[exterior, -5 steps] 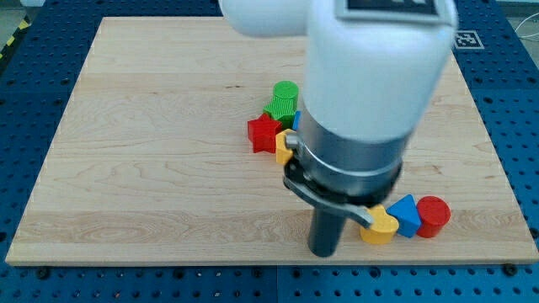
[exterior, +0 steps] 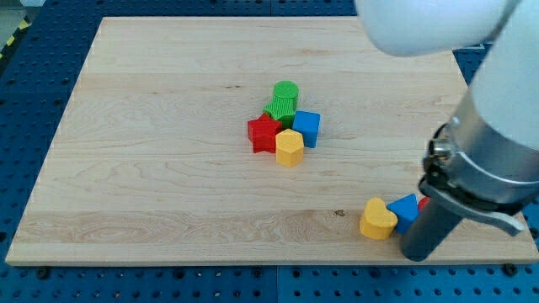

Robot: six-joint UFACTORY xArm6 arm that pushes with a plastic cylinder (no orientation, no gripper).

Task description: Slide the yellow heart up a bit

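Observation:
The yellow heart (exterior: 377, 220) lies near the board's bottom edge at the view's right. A blue triangle block (exterior: 405, 209) touches its right side, and a red block (exterior: 424, 202) behind that is mostly hidden by the arm. My tip (exterior: 417, 255) is at the board's bottom edge, just to the lower right of the yellow heart and below the blue triangle, a little apart from the heart.
A cluster sits mid-board: a green cylinder (exterior: 285, 91), a green block (exterior: 279, 110), a red star (exterior: 264, 134), a blue cube (exterior: 306, 128) and a yellow hexagon (exterior: 289, 148). The wooden board (exterior: 152, 126) ends just below my tip.
The arm has swung to the view's right, uncovering the blue cube and yellow hexagon. My tip moved from the heart's lower left to its lower right. The red block is now mostly hidden.

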